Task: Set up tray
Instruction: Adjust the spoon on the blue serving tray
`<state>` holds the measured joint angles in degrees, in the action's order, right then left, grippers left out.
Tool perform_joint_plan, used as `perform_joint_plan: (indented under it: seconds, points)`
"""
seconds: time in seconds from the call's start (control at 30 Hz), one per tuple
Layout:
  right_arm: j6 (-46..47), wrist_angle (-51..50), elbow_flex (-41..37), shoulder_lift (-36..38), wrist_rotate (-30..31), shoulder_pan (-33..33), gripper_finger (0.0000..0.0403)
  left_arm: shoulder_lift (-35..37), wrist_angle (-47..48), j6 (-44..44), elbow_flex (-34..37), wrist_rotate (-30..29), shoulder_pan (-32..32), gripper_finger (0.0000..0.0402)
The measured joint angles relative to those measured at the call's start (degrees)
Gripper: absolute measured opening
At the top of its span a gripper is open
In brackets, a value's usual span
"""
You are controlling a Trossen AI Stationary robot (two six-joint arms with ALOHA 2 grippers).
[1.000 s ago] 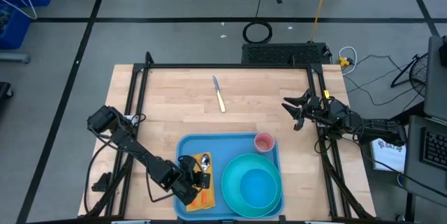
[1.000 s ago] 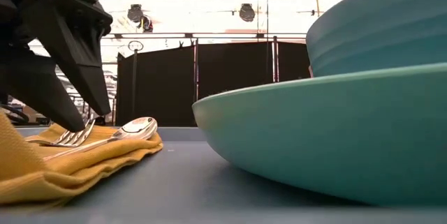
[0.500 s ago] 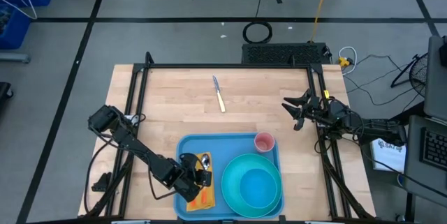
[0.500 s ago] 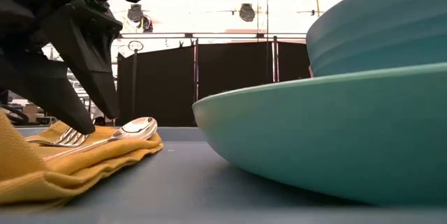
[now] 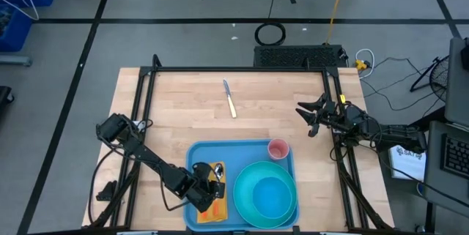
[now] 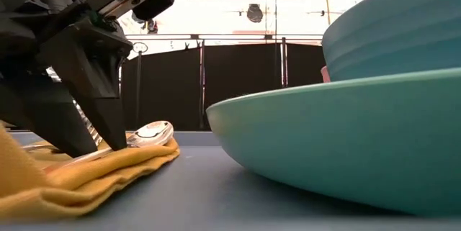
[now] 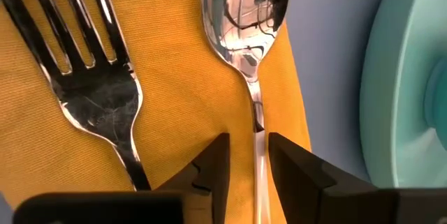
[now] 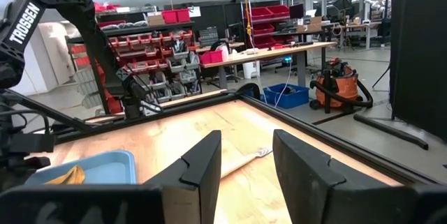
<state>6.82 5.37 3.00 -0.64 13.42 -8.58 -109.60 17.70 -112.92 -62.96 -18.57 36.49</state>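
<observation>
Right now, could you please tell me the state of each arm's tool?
Left tool: fingers straddling the spoon handle on the napkin, narrowly open, not clamped.
Right tool: open, empty, at the table's right edge.

one tray (image 5: pixel 196 153), one plate (image 5: pixel 265 195), one pink cup (image 5: pixel 278 148), one napkin (image 5: pixel 213 207), fork (image 7: pixel 91 77), spoon (image 7: pixel 246 21), one knife (image 5: pixel 230 99).

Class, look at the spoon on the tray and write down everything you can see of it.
The spoon is shiny silver metal with an oval bowl that mirrors its surroundings and a thin straight handle. It lies flat on the yellow-orange napkin on the light-blue tray, beside a fork, between that fork and the teal plate. The left end effector straddles its handle with fingers slightly apart; contact is unclear.
</observation>
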Motion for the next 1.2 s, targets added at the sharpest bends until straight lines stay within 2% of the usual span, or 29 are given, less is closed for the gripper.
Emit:
perform_joint_plan:
  seconds: [0.1,0.2,0.27,0.7,1.2]
  points:
    - [0.0,0.0,0.0,0.0,0.0,0.0,0.0123,0.0,0.2,-0.1,0.0,0.2,0.0,0.0080]
    - [0.0,0.0,0.0,0.0,0.0,0.0,0.0123,-0.1,0.0,0.0,0.1,0.4,0.0,0.0031]
    - [0.0,0.0,0.0,0.0,0.0,0.0,0.0123,-0.1,-0.4,-0.1,0.1,0.2,0.1,0.0014]
    - [0.0,0.0,0.0,0.0,0.0,0.0,0.0123,-0.2,-0.7,-6.0,0.2,-7.1,2.2,0.0004]
    - [0.0,0.0,0.0,0.0,0.0,0.0,0.0123,-0.2,-0.5,-12.5,0.2,-11.6,5.0,0.0002]
